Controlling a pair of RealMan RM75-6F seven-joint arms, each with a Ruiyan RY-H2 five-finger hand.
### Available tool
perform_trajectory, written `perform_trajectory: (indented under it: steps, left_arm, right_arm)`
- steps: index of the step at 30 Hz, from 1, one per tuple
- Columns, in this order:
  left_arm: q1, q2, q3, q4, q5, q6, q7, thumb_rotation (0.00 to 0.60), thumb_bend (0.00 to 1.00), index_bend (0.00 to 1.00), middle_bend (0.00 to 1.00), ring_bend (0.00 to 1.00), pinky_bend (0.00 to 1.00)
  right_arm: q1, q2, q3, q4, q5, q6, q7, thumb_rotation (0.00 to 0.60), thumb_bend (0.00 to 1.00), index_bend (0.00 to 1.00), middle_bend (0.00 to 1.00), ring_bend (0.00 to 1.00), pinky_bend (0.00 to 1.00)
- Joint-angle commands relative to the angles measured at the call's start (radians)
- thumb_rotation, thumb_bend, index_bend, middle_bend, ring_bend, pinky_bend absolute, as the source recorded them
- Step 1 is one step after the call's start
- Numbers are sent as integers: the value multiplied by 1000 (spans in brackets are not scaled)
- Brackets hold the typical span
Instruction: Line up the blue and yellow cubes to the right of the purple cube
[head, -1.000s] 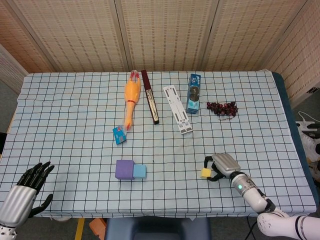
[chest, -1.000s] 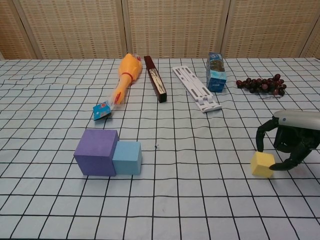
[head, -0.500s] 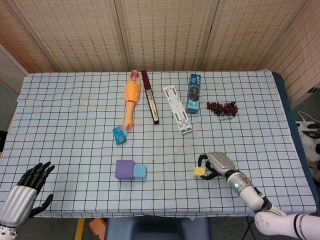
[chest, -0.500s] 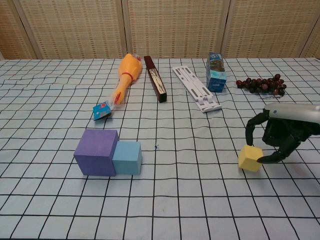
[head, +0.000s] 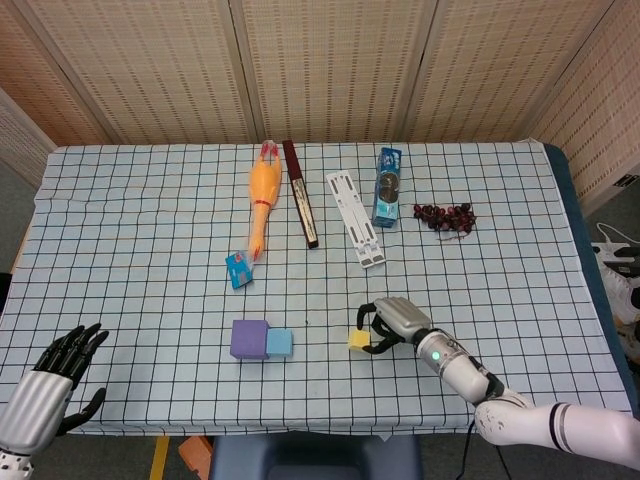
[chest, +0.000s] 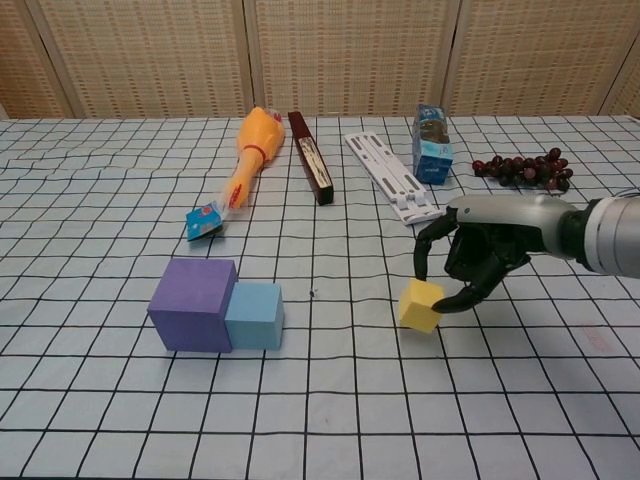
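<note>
The purple cube (head: 248, 339) (chest: 194, 304) sits near the table's front, with the blue cube (head: 279, 343) (chest: 254, 315) touching its right side. Right of them, the small yellow cube (head: 359, 340) (chest: 420, 305) is tilted and held between the thumb and fingers of my right hand (head: 394, 320) (chest: 474, 254). A wide gap separates the yellow cube from the blue one. My left hand (head: 62, 360) hangs at the table's front left corner, fingers spread, holding nothing; the chest view does not show it.
Across the far half lie a rubber chicken (head: 263, 190), a dark long box (head: 300, 193), a white strip (head: 355, 218), a blue carton (head: 387, 186) and grapes (head: 445, 215). A small blue packet (head: 239, 270) lies behind the purple cube.
My right hand has carried the yellow cube leftward across the table, from the right side toward the blue cube. The left hand and both other cubes stayed still.
</note>
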Motion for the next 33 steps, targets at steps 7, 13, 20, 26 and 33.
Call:
perform_trajectory:
  steps: [7,13,20,26,33]
  left_arm:
    - [1,1,0,2,1,6,-7,600,382,0,0,0,144]
    - [1,2,0,2,1,6,-9,600,381,0,0,0,144]
    - [2,2,-1,4,1,8,-12,600,381,0,0,0,145]
    - [2,3,-2,4,-1,9,-15,600,381,0,0,0,145]
    - [3,4,-1,4,0,10,-18,600,381,0,0,0,145]
  right_arm:
    - [51,-57,21,44,31,-52,30,600,156,506,914,1000,1000]
    - [76,-83,29,64,34,-65,41,600,156,508,914,1000,1000]
    - [101,-122,37,107,45,-85,65,600,156,510,914,1000,1000]
    - [117,-154,45,150,38,-118,99,600,156,511,914,1000,1000]
    - [132,-182,50,182,16,-147,130,600,158,513,914,1000,1000]
